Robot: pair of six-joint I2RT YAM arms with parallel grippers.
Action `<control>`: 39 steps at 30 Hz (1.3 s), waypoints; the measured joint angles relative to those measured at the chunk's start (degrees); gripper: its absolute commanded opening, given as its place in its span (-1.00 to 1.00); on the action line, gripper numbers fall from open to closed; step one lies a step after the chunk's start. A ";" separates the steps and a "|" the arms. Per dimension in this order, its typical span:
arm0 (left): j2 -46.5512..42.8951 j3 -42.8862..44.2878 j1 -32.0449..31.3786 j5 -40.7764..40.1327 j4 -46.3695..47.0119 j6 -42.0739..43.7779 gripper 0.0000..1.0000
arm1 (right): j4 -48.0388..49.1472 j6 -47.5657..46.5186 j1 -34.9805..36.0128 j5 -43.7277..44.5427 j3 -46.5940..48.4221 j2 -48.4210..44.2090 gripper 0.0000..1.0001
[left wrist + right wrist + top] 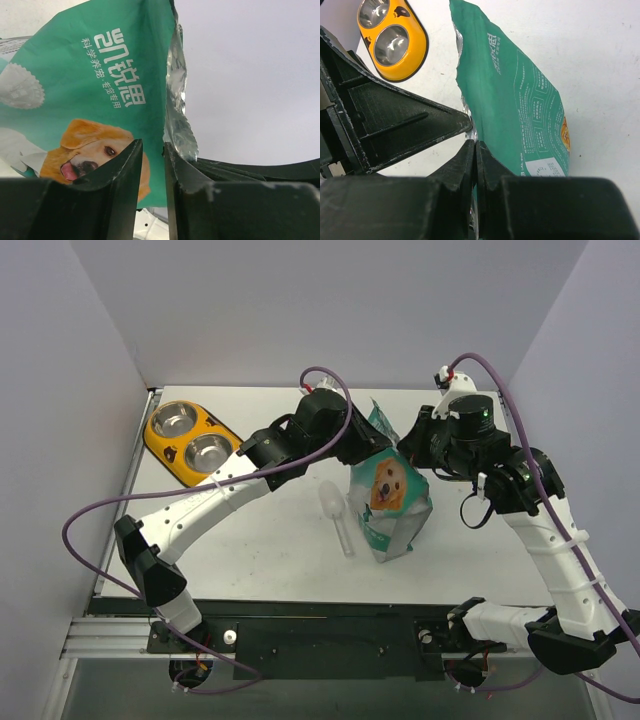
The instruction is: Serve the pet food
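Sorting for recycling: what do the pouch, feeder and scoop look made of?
The pouch: glossy printed plastic film, seemingly foil-lined; crinkled silver shows at its torn edge. The feeder: smooth yellow plastic, likely; its bowls look like shiny metal. The scoop: transparent, probably plastic.

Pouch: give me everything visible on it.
The pouch is teal and white film printed with a golden retriever face and white Chinese lettering. It stands roughly upright on the table, just right of the scoop. Its top edge is ragged and shows a silver foil lining. The right gripper pinches that top edge; the left gripper is slightly open beside it. Its contents are hidden.
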 measured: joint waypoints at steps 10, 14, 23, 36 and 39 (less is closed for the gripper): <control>0.81 1.49 0.33 0.15 -1.22 1.55 -0.05 | -0.44 -0.24 0.00 0.20 0.74 0.02 -1.00; 0.92 1.73 0.33 0.15 -1.27 1.92 -0.10 | -0.85 -0.20 0.00 0.17 1.16 0.13 -1.00; 2.86 5.18 -0.13 -1.68 -2.38 4.83 -0.35 | -1.03 -0.13 0.00 0.15 1.60 0.59 -1.00; 8.04 17.42 -2.21 -6.80 -11.74 10.78 -1.00 | -3.69 -2.93 2.95 5.64 4.52 2.47 -1.00; 10.54 22.93 -2.64 -8.26 -16.41 11.26 -1.00 | -4.94 -4.37 4.11 7.63 6.32 3.76 -0.88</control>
